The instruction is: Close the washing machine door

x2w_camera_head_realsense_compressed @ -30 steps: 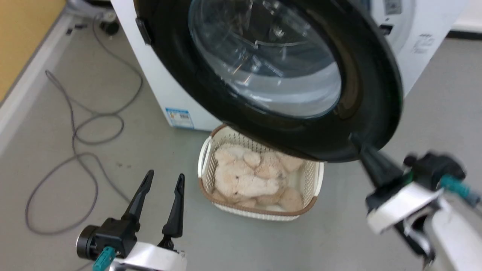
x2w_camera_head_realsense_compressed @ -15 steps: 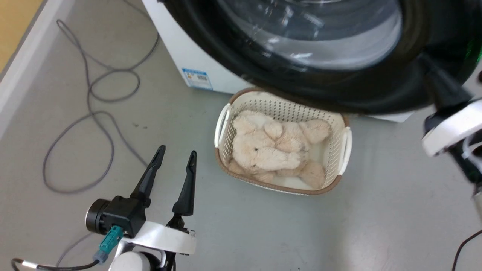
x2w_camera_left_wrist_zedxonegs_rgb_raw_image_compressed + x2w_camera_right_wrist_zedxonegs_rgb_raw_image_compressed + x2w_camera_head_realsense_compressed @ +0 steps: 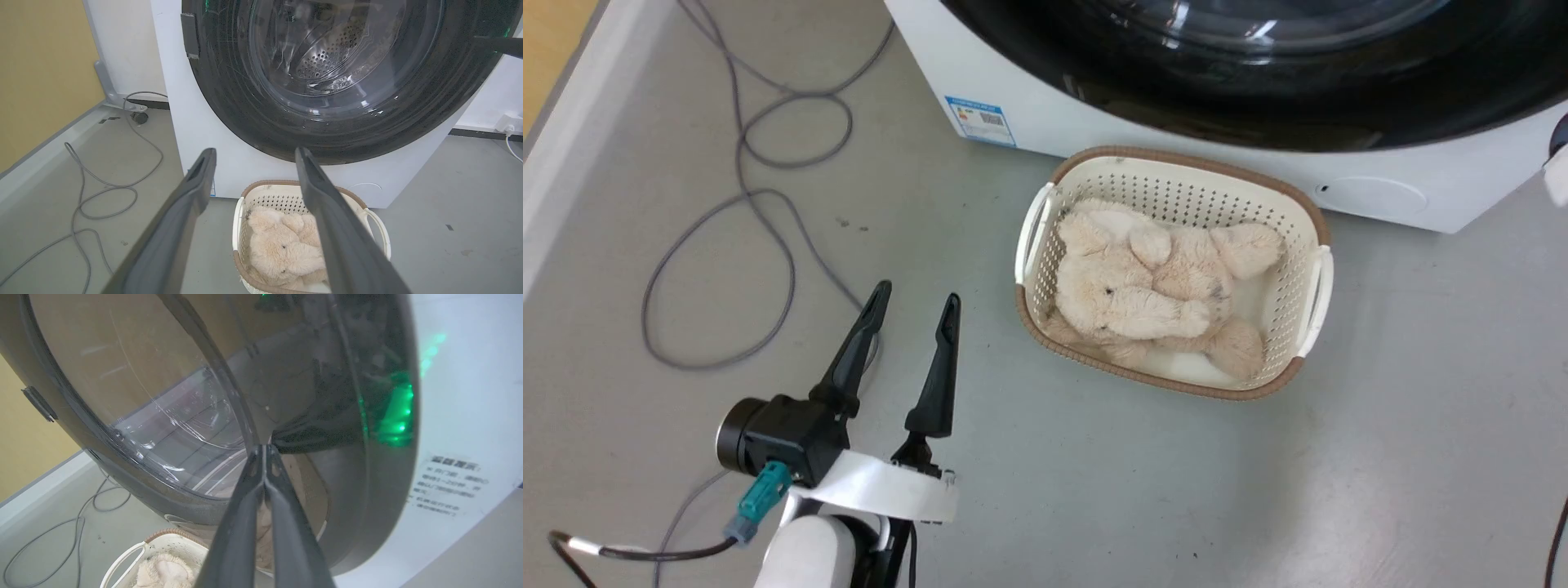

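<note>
The washing machine door (image 3: 1258, 98), black-rimmed with a clear glass bowl, lies close against the white washing machine (image 3: 1045, 122). In the left wrist view the door (image 3: 245, 102) covers the opening, and the perforated drum shows through its glass. My right gripper (image 3: 264, 447) is shut with nothing in it, its joined tips touching the door's glossy face (image 3: 163, 396) near the rim. Those fingers (image 3: 498, 44) show at the door's right edge. My left gripper (image 3: 916, 292) hangs open over the floor, well short of the machine and left of the basket.
A cream perforated basket (image 3: 1176, 184) holding a beige plush toy (image 3: 1143, 286) stands on the grey floor just before the machine, under the door. Grey cables (image 3: 644, 306) loop across the floor at the left. A wall skirting runs along the far left.
The door has swung from partly open to close against the machine, with my right gripper pushing at its rim. The head camera has shifted. The left arm has moved slightly.
</note>
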{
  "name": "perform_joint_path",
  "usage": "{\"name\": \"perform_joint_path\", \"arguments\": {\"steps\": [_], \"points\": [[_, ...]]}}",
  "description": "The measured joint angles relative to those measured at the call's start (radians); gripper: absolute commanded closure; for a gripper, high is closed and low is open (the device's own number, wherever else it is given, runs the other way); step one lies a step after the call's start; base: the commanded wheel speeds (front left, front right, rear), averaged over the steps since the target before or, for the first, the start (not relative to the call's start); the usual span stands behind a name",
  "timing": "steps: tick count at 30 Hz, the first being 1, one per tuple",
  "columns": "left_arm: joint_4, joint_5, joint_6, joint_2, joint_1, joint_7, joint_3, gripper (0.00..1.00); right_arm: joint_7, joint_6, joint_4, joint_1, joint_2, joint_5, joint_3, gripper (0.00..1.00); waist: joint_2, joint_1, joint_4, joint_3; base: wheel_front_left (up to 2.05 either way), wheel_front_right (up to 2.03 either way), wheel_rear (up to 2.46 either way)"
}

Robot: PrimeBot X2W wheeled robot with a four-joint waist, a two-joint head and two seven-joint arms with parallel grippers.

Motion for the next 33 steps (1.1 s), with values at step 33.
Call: {"name": "perform_joint_path", "arguments": {"steps": [33], "points": [[0.056,-0.013,0.010,-0.001,0.113,0.000,0.076,0.00,-0.156,-0.001,-0.070,0.338,0.097,0.013,0.024,1.00,0.0000,-0.0001,-0.092,-0.293,0.00,0.00,0.00]]}}
